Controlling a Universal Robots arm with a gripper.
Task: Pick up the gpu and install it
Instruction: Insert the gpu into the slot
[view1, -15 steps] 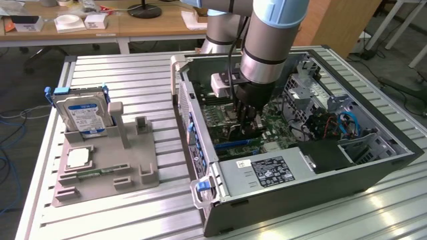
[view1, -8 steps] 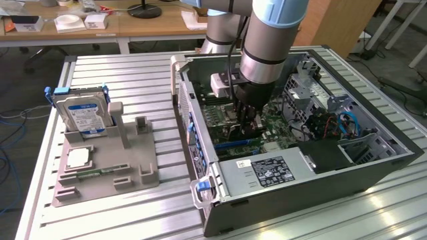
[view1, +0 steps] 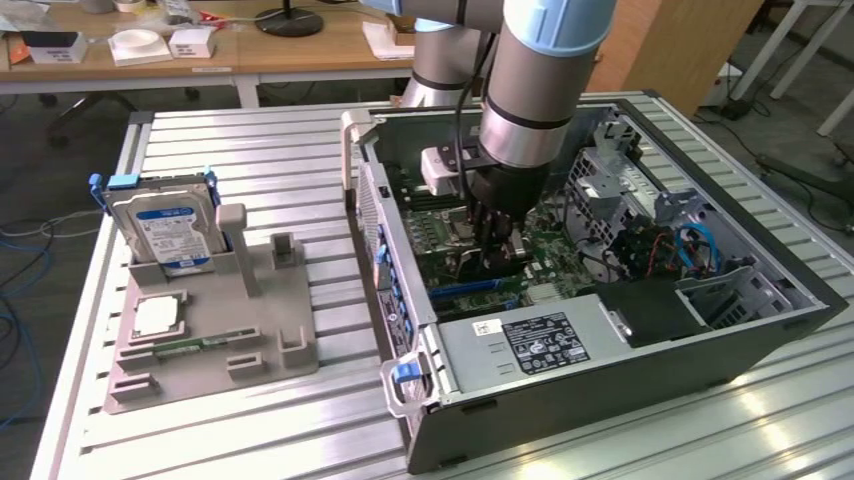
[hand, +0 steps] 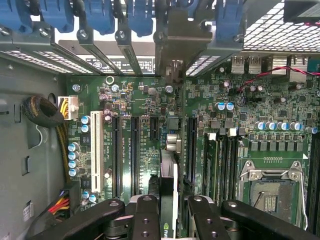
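So the gripper (hand: 167, 210) is down inside the open PC case (view1: 747, 330), and its two black fingers (hand: 145, 220) are clamped on the gpu (hand: 168, 175). The card stands on edge between them, so from the wrist view you mostly see a thin dark strip with a bit of green logo where the frame cuts it off. Its metal bracket (hand: 175, 30) reaches to the rear slot openings, between the blue retention clips (hand: 100, 15). The card sits right over one of the long black slots on the motherboard (hand: 240, 110), but whether it's fully seated I honestly can't tell, since the fingers and the card itself cover the contact edge.

In the exterior view the arm (view1: 541, 70) blocks most of that spot; you only get the dark gripper body (view1: 497, 210) poking into the case, with the card pretty much hidden behind it.

Further out: the empty CPU socket (hand: 272, 192) sits beside the memory slots, and the power supply (view1: 534, 340) is at the near end of the case. Over on the exterior view's left, well apart from the case, a grey fixture tray (view1: 267, 350) holds a hard drive (view1: 167, 225) standing upright, with a CPU chip (view1: 156, 315) lying flat nearer the camera and a memory stick (view1: 200, 345) that's hard to make out.
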